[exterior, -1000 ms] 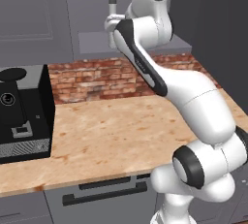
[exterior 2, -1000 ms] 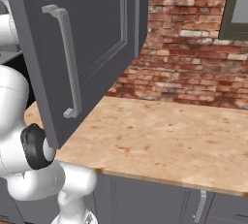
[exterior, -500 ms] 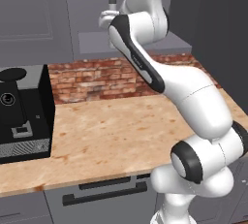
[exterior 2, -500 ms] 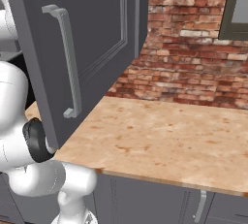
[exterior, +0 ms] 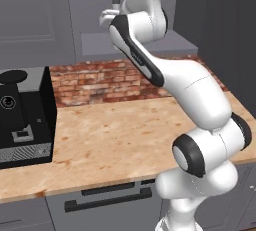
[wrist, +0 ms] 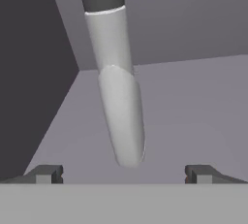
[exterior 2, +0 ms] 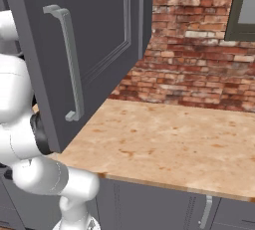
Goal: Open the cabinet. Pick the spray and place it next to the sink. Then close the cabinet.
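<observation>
In the hand view the gripper (wrist: 124,174) stands spread wide, its two fingertips (wrist: 46,173) at 7 and 5 o'clock, holding nothing. Just beyond, between them toward 12 o'clock, the spray (wrist: 117,80) stands on the grey shelf (wrist: 193,116), untouched. In the right base view the cabinet (exterior 2: 104,35) door hangs swung open at 10 o'clock, above the wooden counter (exterior 2: 169,144) and the brick wall (exterior 2: 194,50) behind it
</observation>
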You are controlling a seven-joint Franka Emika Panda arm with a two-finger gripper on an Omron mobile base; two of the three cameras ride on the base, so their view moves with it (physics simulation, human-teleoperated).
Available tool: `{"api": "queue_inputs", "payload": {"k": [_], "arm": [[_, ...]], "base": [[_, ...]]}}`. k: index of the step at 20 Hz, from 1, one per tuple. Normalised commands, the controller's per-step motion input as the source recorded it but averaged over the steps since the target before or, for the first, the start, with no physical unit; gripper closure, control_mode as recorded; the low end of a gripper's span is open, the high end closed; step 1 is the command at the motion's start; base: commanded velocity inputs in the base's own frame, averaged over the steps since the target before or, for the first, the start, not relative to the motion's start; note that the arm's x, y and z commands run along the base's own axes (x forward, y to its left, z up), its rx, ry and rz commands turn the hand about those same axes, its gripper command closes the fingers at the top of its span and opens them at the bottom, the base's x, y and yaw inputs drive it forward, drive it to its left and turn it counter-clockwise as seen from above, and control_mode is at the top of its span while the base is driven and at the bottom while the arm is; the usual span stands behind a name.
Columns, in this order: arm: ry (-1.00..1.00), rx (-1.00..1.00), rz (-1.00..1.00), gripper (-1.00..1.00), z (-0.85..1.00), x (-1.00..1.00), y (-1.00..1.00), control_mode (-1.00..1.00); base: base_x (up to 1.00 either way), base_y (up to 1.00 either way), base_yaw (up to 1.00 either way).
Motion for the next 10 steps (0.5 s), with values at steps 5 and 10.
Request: {"api": "queue_inputs", "payload": {"k": [5,10], "arm": [[0.00,0.00,0.00,-1.00,0.00,0.36,0.02,-1.00],[0.00,0.00,0.00,-1.00,0.00,0.21,0.14,-1.00]], "base": [[0.00,0.00,0.00],[0.00,0.00,0.00]]}}
